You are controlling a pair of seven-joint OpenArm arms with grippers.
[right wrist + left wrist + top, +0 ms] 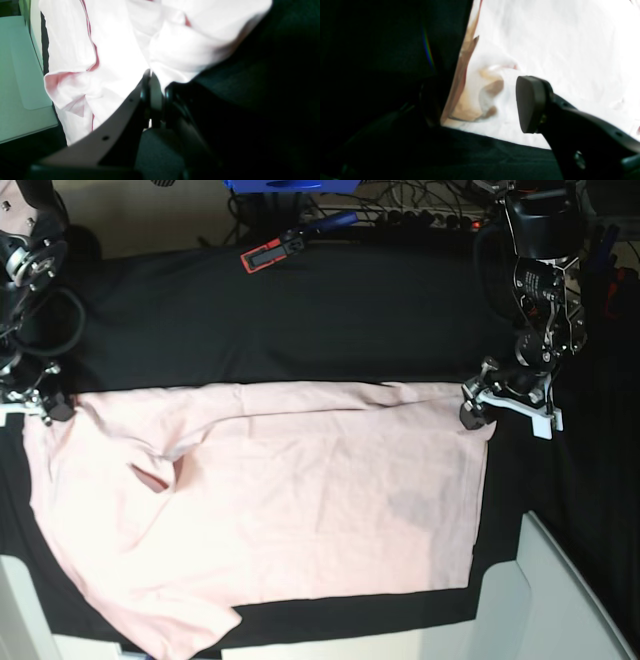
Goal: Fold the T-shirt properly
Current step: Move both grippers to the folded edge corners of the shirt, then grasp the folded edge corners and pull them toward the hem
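The pale pink T-shirt (300, 500) lies spread flat on the black table cloth (350, 320), plain side up, with a small fold near its left sleeve. At the shirt's upper left corner my right gripper (45, 408) is shut on the fabric. The right wrist view shows a strip of T-shirt (112, 50) pinched between the right gripper (153, 85) fingers. My left gripper (472, 405) stands open at the shirt's upper right corner. In the left wrist view the left gripper (477, 105) straddles the crumpled T-shirt (545, 45) edge, one pad (528, 105) on the cloth side.
A red and black tool (275, 252) lies at the table's back edge, with a blue object (290, 185) and cables behind it. A white panel (560, 600) stands at the lower right. A pale panel (22, 75) shows beside the shirt in the right wrist view.
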